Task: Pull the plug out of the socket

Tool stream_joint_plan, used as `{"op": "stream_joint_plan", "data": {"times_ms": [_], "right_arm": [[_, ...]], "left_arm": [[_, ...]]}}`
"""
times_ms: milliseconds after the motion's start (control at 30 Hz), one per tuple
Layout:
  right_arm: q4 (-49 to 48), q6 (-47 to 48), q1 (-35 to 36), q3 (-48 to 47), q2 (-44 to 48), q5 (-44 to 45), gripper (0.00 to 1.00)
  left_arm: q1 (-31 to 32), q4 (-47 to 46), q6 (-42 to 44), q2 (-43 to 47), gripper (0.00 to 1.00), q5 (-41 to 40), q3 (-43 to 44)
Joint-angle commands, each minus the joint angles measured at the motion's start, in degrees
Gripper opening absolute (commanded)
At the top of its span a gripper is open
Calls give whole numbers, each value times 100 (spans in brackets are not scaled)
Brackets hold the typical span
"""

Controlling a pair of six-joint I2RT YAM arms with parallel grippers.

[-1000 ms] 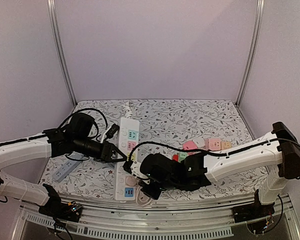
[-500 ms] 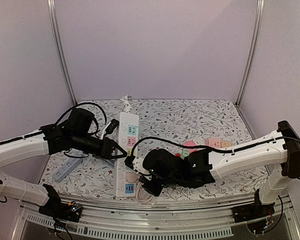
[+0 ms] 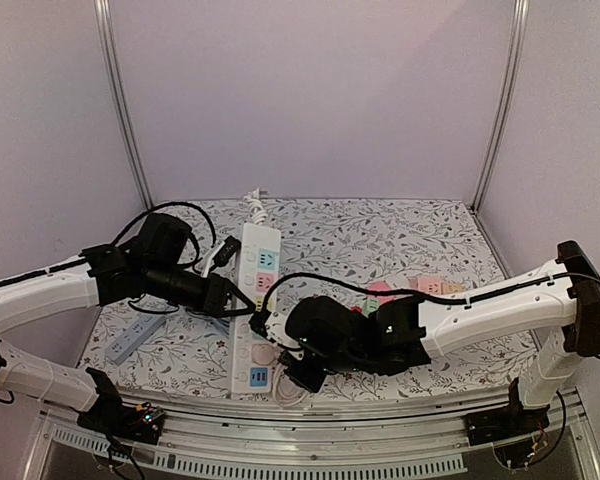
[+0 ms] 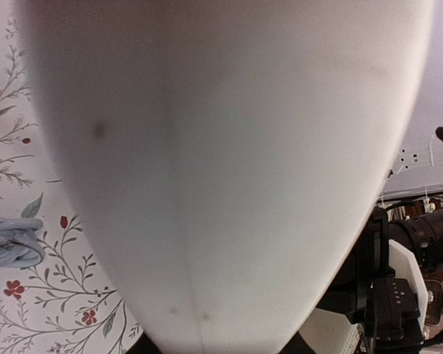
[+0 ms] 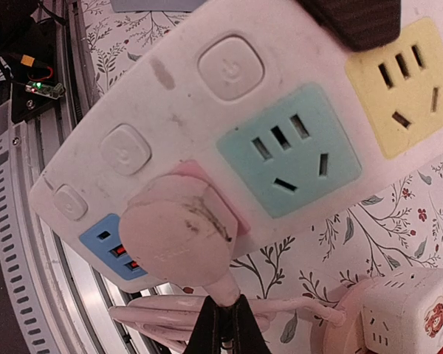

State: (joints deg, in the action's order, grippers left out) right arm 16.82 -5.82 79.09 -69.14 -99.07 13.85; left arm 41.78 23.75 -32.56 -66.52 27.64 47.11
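Note:
A white power strip with coloured sockets is held up above the flowered table. A pale pink round plug sits in its pink socket near the strip's front end, also seen in the top view as the plug. My right gripper is shut on the plug's pink cord just below the plug body. My left gripper clamps the strip's left edge by the yellow socket, and one black finger lies over the strip. In the left wrist view the blurred white strip fills the frame and hides the jaws.
A grey-blue power strip lies at the left. Pink, orange and green cube sockets sit to the right behind my right arm. A white cube adapter lies farther back, and pink cord loops are by the metal front rail.
The white strip has risen slightly with my left gripper. My right gripper rose slightly with the cord. Little has moved in the last half second.

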Motion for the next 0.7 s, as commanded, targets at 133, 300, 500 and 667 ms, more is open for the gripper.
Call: {"op": "stream_joint_plan", "data": {"times_ms": [133,300,500,667], "right_arm": [[-202,-488,-191,172,-49,508,0],[-307,-578,-336,137,-391,509,0],[-340,-584,-516,-59,-595,511,0],[-271,-521,-518,-45,-343,483,0]], "left_arm": [[-65,13,40,225,0,861,-11],[-65,-112,-70,313,0,1196,-32],[-65,-441,-325,352,0,1367,-155],[-73,-113,-138,415,0,735,-143]]}}
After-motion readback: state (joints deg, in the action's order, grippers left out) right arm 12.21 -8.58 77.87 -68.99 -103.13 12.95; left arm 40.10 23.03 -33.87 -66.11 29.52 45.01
